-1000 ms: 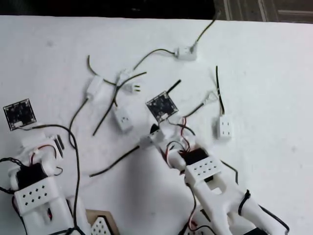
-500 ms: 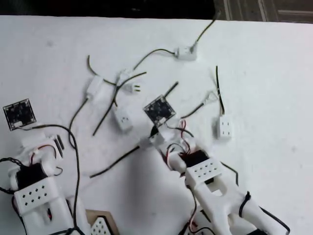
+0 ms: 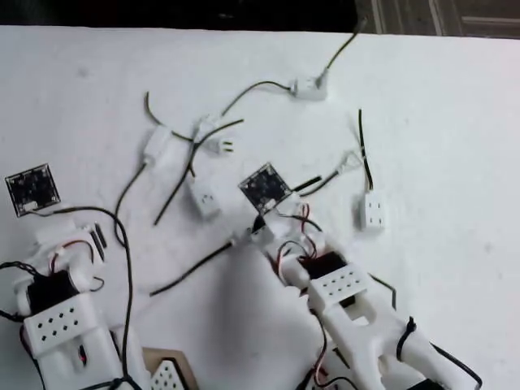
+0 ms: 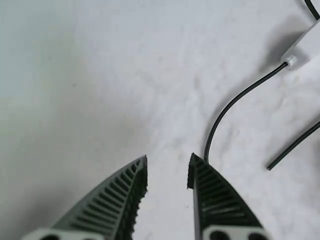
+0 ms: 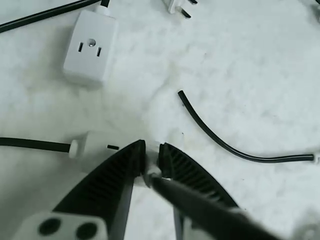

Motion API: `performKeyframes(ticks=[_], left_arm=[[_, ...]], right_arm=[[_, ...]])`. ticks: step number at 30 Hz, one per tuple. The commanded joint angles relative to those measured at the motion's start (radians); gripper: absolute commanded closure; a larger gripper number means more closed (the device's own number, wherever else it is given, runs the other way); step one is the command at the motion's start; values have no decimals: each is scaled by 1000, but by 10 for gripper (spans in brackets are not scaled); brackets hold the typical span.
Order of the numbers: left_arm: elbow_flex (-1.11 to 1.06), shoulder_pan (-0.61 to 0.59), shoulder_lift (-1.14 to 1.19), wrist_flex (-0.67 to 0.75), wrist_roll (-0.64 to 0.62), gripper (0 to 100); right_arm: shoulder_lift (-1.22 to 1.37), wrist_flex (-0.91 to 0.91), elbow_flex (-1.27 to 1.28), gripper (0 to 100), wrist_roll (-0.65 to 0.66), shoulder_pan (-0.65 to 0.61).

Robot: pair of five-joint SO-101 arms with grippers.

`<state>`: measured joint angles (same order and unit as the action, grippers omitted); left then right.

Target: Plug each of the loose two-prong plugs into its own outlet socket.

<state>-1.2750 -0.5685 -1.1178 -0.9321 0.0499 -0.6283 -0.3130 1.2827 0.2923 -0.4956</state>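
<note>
Plug point(image 5: 95, 147): held midway across the table point(image 3: 455, 122), cord point(image 3: 191, 268) sticking out to the right.
Right gripper point(image 5: 151, 146): stretching low, fingers point(image 5: 120, 170) clamping the plug's end.
Left gripper point(image 4: 167, 165): hovering by the table's left edge, fingers sitting slightly apart.

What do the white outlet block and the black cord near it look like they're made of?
The outlet block looks like smooth white moulded plastic: rounded edges, dull sheen. The black cord curves softly, so probably rubber or vinyl over wire.

Overhead on table point(image 3: 455, 97); two wrist close-ups
</note>
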Motion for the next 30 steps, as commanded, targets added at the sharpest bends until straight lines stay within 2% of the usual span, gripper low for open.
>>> performKeyframes(ticks=[1, 7, 12, 19, 30], left_arm=[[3, -4, -16, 21, 9, 847], [3, -4, -16, 23, 9, 847], [3, -4, -16, 25, 9, 847], [3, -4, -16, 25, 9, 848], [-5, -2, -16, 28, 9, 847]], right_arm=[[4, -7, -2, 981, 11, -42], [4, -65, -3, 981, 14, -62], [4, -128, -3, 981, 92, -61], [13, -160, -11, 981, 98, -61], [315, -269, -259, 981, 91, -62]])
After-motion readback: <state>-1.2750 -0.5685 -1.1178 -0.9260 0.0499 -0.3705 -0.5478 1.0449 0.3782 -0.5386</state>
